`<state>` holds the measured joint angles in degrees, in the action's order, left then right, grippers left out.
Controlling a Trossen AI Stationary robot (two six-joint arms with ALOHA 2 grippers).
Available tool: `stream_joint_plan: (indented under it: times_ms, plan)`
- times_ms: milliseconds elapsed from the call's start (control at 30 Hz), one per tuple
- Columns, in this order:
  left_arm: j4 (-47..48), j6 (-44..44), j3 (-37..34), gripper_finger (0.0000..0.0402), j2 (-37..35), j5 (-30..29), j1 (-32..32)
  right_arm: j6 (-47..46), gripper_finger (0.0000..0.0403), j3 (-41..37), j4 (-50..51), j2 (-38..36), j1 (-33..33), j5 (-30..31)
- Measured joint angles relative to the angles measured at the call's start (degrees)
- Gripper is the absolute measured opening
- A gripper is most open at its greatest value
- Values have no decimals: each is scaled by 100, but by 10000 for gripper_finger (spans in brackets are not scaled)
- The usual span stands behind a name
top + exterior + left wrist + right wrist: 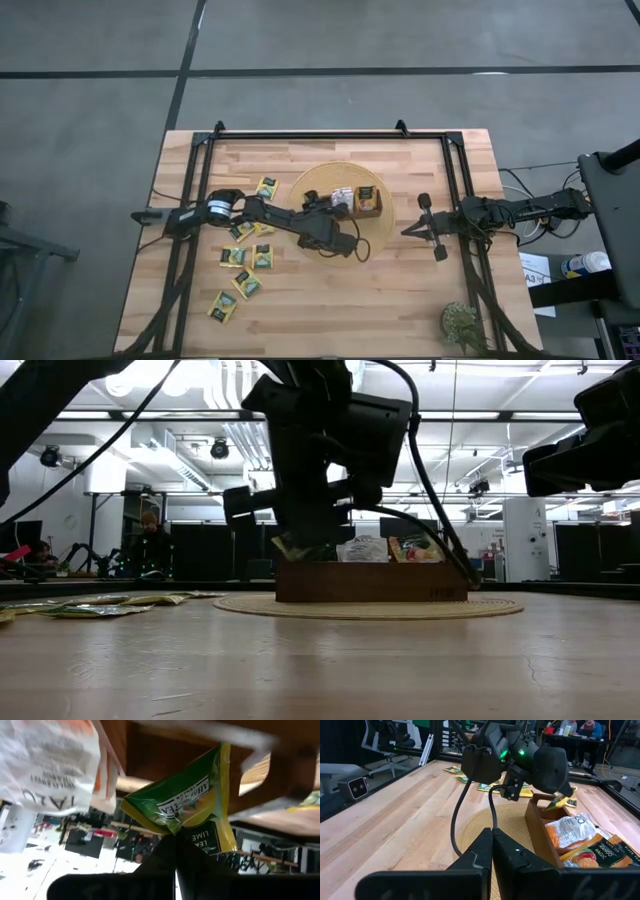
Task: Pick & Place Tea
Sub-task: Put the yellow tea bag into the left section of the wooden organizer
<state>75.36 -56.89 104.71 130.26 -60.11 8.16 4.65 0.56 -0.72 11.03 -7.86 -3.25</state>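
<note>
From the overhead camera I see my left gripper [322, 207] reaching across the light wooden table [300, 310] to the brown wooden three-compartment tray [368, 212], which sits on a round woven straw mat [310, 185]. Its jaws are pinched tight on a yellow-green square tea packet [192, 802], held at the tray's left end, over the leftmost compartment. In the left wrist camera a white packet with orange print [47, 762] hangs close beside the held one, in the next compartment along. The right wrist camera shows that white packet and an orange mango packet [590, 857] lying in the tray already, with the left arm's thick black cable [457, 822] looping down onto the mat in front of the tray.

More yellow-green loose tea packets [245, 258] lie scattered on the table left of the mat, under and beside the left arm. My right gripper [412, 229] waits at the right side, well apart from the tray, fingers pressed together and holding nothing. A small green potted plant [462, 325] stands at the near right corner.
</note>
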Motion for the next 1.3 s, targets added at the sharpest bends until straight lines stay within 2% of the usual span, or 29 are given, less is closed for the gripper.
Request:
stream_joint_plan:
  times_ms: [133, 300, 400, 533, 867, 1000, 1300]
  plan:
    - [-54, 21, 0, 12, 0, 272, 27, 0, 9, 0, 1, 0, 0, -1]
    - [-166, 49, 8, 72, 0, 293, 31, 1, 9, 0, 1, 0, 0, 0]
    - [-189, 47, 9, 116, 0, 78, 31, -4, 9, 0, -1, 0, 0, 0]
    - [-232, 123, 13, 159, 0, -512, 31, -5, 9, 0, -1, 0, 0, 0]
    - [-239, 961, 50, 174, -197, -561, 49, 0, 9, 0, -1, 0, 0, 1]
    - [-270, 1772, 50, 174, -442, 106, 41, -3, 9, 0, 0, -2, 0, 0]
    - [-576, 4029, 50, 174, -1468, 2313, -227, -6, 8, 0, -1, 0, -2, -2]
